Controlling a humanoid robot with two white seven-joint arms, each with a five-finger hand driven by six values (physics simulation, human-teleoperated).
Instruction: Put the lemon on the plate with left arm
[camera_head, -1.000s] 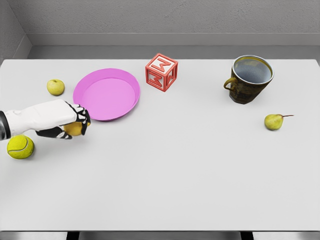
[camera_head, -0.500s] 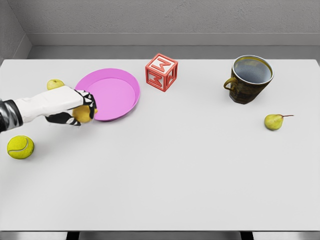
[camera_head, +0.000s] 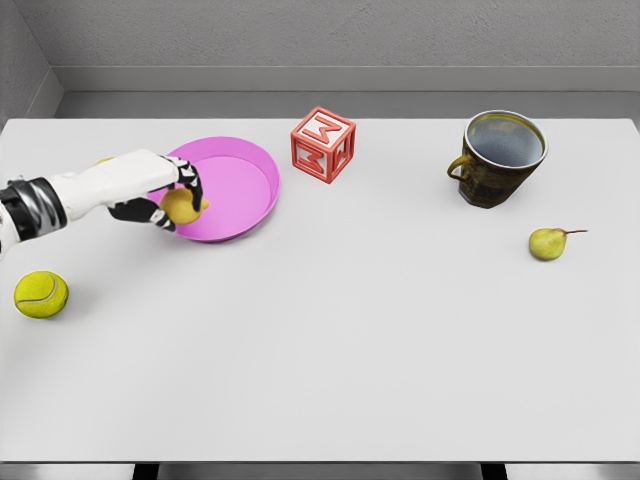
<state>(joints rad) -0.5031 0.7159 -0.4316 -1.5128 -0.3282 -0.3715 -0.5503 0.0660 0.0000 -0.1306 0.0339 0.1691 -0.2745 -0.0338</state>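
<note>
The left robot hand is clamped on the small yellow lemon, holding it over the left rim of the round pink plate near the counter's far-left corner, so only lowering and release seem left.

A raised letter, seemingly "M", on the red toy block near the plate.
</note>
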